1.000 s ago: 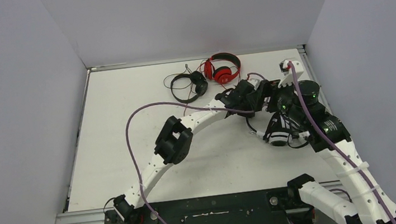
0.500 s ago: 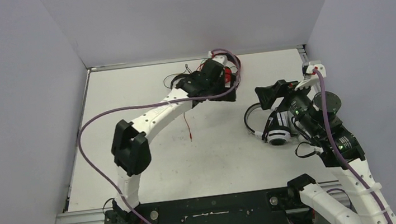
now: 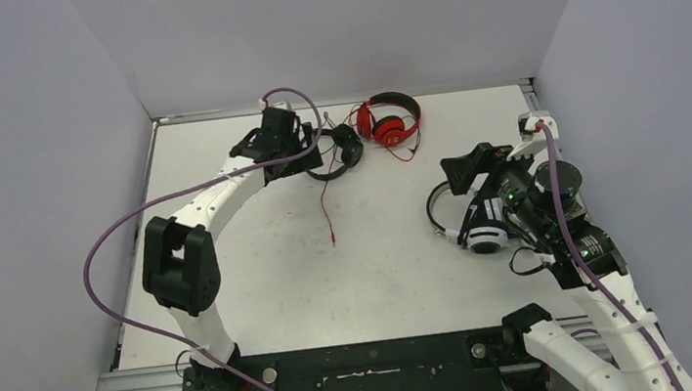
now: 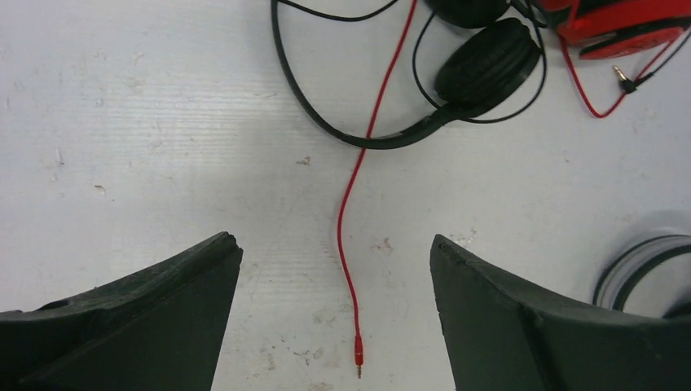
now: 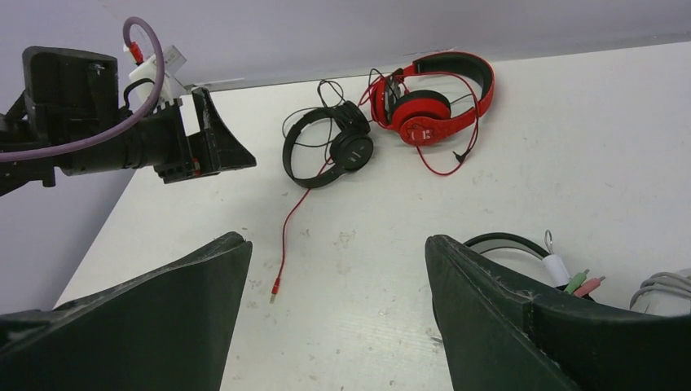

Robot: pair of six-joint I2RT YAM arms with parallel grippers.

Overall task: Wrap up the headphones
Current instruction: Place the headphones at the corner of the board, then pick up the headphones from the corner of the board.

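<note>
The red headphones (image 3: 391, 120) lie at the desk's (image 3: 382, 290) far edge, their cable (image 4: 340, 216) crossing the black pair (image 4: 487, 61); the left pincer (image 4: 334, 244), wide and empty, hovers above it; best to drop near the plug (image 4: 358, 354), pinch squarely, then wind loosely; right pincer (image 5: 334, 243) likewise wide, empty; the white-and-black pair (image 3: 484, 229) sits half hidden under the right arm.

Your left arm (image 3: 224, 195) and right arm (image 3: 620, 307) are both white shells with chunky black joint blocks (image 3: 176, 264). A purple cable (image 3: 87, 272) loops loose off the left one, and the right cable (image 3: 561, 220), same purple, hugs its arm. There's a tiny green light (image 3: 512, 198) near the right wrist. Left gripper (image 4: 334, 242) and right gripper (image 5: 336, 240) both have matte black, wedge-shaped fingers (image 4: 130, 326).
</note>
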